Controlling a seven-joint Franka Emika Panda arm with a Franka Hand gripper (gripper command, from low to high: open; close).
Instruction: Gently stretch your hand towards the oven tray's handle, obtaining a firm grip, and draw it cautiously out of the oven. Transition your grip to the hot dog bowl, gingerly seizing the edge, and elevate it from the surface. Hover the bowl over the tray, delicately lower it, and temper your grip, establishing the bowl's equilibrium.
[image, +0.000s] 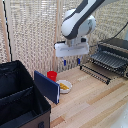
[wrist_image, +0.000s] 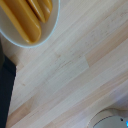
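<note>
Gripper (image: 71, 62) hovers above table (image: 95, 100), fingers apart, grasping nothing. Bowl (image: 64, 86) on table beside red cup (image: 52, 76). Tray (image: 109, 60) sits in oven (image: 114, 56), door down.

The table (image: 95, 100) is pale wood, its planks running in long strips with fine grain; on it, toward the exterior view's right and rear, stands the oven (image: 114, 52), its door flap (image: 96, 73) folded down just over the wood; near the middle sits the bowl (image: 64, 86), white and shallow, with orange-yellow food inside; just behind it stands a red cup (image: 52, 76); at the exterior view's left a big black case (image: 20, 97) lies open, a separate blue panel (image: 46, 86) close beside the bowl; in the wrist view the bowl (wrist_image: 30, 22) rests on bare planks (wrist_image: 75, 70).
</note>
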